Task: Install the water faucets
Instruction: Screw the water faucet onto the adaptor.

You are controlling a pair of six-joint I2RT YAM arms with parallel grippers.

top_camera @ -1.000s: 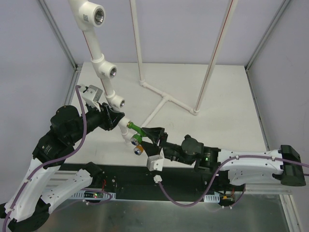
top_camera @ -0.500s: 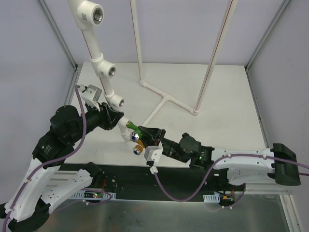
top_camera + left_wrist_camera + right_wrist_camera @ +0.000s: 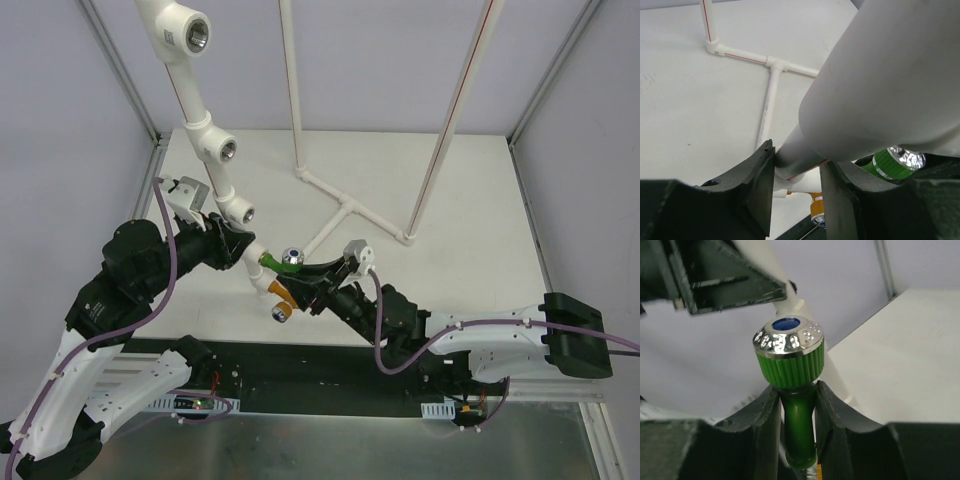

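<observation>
My right arm [image 3: 480,335] lies low, reaching left from the near right; the right jaws grip the green faucet's [image 3: 790,371] stem, just beside the orange faucet [image 3: 280,299]. Farther left, the left jaws hold the white pipe [image 3: 792,157] above the desk [image 3: 450,180].

COUNT | faucets: I counted two, one green faucet [image 3: 274,262], one orange faucet [image 3: 282,300] | threaded fittings [image 3: 227,150] with visible metal holes on the slanted pipe [image 3: 190,95]: I counted three | upright pipes [image 3: 292,90]: I saw two | base tee joint [image 3: 346,203]: I saw one | grippers: I logged two, left gripper [image 3: 797,160], right gripper [image 3: 797,390]
</observation>
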